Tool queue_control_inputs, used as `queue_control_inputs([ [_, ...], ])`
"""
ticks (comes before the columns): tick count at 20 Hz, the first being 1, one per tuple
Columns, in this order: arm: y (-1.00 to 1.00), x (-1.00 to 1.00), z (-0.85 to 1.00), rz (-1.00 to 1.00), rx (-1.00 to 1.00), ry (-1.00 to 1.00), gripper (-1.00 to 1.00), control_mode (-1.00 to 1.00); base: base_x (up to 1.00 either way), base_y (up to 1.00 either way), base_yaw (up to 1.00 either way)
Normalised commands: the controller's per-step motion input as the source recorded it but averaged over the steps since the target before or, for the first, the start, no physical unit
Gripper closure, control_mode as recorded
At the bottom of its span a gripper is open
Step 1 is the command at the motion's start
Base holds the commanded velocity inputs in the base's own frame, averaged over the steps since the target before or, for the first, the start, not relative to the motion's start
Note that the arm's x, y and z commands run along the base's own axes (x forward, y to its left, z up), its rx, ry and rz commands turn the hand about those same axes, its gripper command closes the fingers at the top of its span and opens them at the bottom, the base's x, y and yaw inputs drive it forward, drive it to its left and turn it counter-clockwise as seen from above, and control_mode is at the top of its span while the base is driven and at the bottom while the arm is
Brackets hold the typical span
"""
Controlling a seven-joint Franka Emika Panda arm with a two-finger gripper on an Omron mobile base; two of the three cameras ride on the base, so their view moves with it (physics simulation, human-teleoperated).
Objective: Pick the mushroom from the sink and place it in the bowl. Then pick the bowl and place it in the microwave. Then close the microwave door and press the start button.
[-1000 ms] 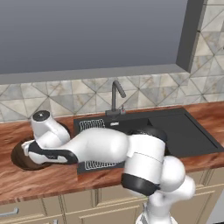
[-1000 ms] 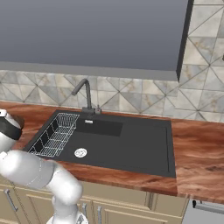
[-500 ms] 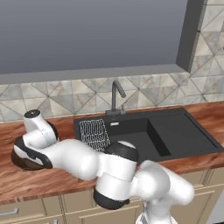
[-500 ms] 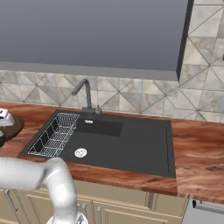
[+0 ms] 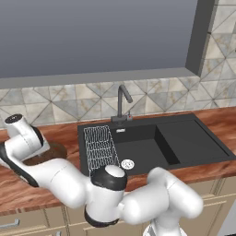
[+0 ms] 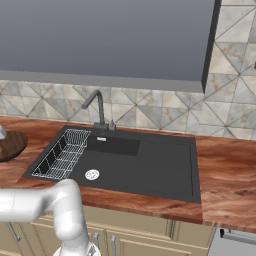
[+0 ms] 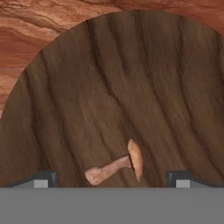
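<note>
The mushroom (image 7: 119, 166), reddish-brown with a paler stem, lies on its side on the floor of the dark wooden bowl (image 7: 131, 78). My gripper (image 7: 111, 178) hangs open right above it, and the fingertips (image 7: 43, 177) stand wide on either side without touching it. In the left base view my hand (image 5: 23, 140) hovers over the bowl (image 5: 51, 152) on the counter, left of the black sink (image 5: 152, 143). The bowl (image 6: 11, 145) also sits at the left edge of the right base view, beside the sink (image 6: 125, 162). The microwave, its door and the start button are out of view.
A wire rack (image 5: 100, 144) lies in the sink's left side, with a white drain strainer (image 5: 127, 163) beside it and a dark angular tap (image 5: 121, 99) behind. The wooden counter (image 6: 225, 170) runs on to the right. My arm (image 5: 69, 182) spans the counter's front edge.
The jaws have gone from nearly shut to wide open and the mushroom has been let go into the bowl. The arm has swung further left over the bowl.
</note>
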Motion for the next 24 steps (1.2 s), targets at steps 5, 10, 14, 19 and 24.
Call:
queue_control_inputs([
  [5,0.36,-0.18,-0.01,0.06,-0.10,0.00,-1.00,-1.00,0.00,0.00,0.00],
  [10,0.15,-0.09,-0.22,0.18,-0.11,0.08,-1.00,-1.00,0.00,0.00,0.00],
  [14,0.00,0.03,-0.12,0.14,-0.13,0.21,-1.00,-1.00,0.00,0.00,0.00],
  [19,0.00,0.00,-0.13,0.09,-0.10,0.08,-1.00,-1.00,0.00,0.00,0.00],
  [24,0.00,-0.16,0.12,0.06,-0.01,0.00,-1.00,-1.00,0.00,0.00,0.00],
])
